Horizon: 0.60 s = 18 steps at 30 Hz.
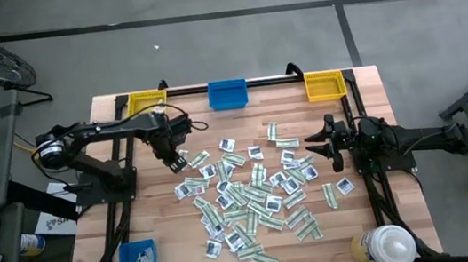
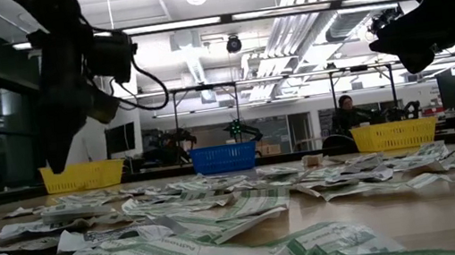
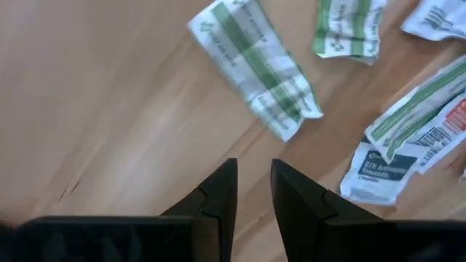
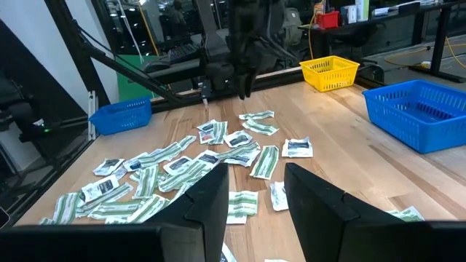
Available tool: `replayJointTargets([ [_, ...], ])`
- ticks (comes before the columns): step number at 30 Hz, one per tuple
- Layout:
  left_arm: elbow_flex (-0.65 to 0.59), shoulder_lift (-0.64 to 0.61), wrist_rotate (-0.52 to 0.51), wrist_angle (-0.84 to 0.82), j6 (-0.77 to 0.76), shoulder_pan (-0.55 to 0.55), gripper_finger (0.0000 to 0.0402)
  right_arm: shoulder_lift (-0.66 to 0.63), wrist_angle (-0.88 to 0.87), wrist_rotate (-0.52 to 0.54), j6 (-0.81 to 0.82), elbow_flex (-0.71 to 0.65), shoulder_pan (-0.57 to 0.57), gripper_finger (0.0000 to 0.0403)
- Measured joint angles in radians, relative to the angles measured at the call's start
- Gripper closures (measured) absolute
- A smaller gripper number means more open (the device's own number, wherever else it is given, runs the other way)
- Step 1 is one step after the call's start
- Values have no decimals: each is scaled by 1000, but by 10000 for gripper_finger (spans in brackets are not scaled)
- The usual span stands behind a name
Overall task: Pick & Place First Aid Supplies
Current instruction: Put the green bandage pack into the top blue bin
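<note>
Our left gripper [image 3: 253,191] hangs over bare wood, fingers nearly closed and empty. The first aid supplies [image 1: 255,195] lie just beside it. Our right gripper [image 1: 318,145], open, waits nearby.

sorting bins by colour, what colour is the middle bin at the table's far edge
Blue bin, clearest in the high view.

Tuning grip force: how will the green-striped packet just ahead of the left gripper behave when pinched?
The green-striped packet looks thin and creased, so probably floppy and very light. Lying flat on the wooden table, it may slide rather than lift. The left gripper is nearly closed, holding nothing.
</note>
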Motion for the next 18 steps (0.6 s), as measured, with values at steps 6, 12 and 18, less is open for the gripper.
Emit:
replayJointTargets([
  [6,-31,3,-20,81,89,-51,318,0,0,0,0,0,0,274],
  [12,-47,3,-60,142,245,-106,318,0,0,0,0,0,0,274],
  [18,-76,3,-63,205,349,-144,318,0,0,0,0,0,0,274],
])
